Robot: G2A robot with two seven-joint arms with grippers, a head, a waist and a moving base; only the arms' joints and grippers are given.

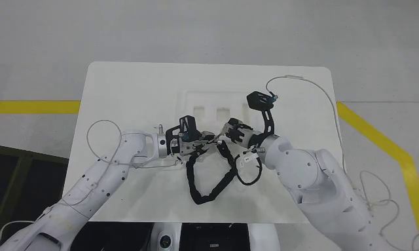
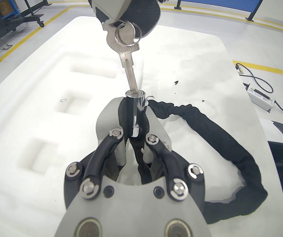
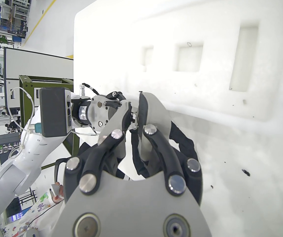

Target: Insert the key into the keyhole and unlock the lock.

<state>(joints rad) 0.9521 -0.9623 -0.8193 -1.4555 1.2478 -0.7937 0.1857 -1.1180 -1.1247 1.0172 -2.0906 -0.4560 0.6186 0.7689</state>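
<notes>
My left gripper (image 2: 133, 120) is shut on the chrome lock cylinder (image 2: 136, 104) and holds it upright above the table. A black fabric-covered chain (image 2: 230, 139) runs from the lock and loops down toward the table's near edge (image 1: 209, 182). A silver key (image 2: 126, 57) with a ring and a second key hangs from my right gripper (image 2: 121, 22), which is shut on its head. The key's tip sits in the keyhole at the cylinder's top end, with most of the blade showing. In the top view both grippers meet at the table's middle, left gripper (image 1: 191, 145) facing right gripper (image 1: 222, 141).
A white foam tray (image 1: 196, 97) with several rectangular pockets (image 2: 79, 71) lies behind the grippers. Small dark crumbs (image 2: 176, 83) dot the white table. A thin white cable (image 1: 317, 87) runs over the far right corner. A grey box with a cord (image 2: 259, 96) lies on the floor.
</notes>
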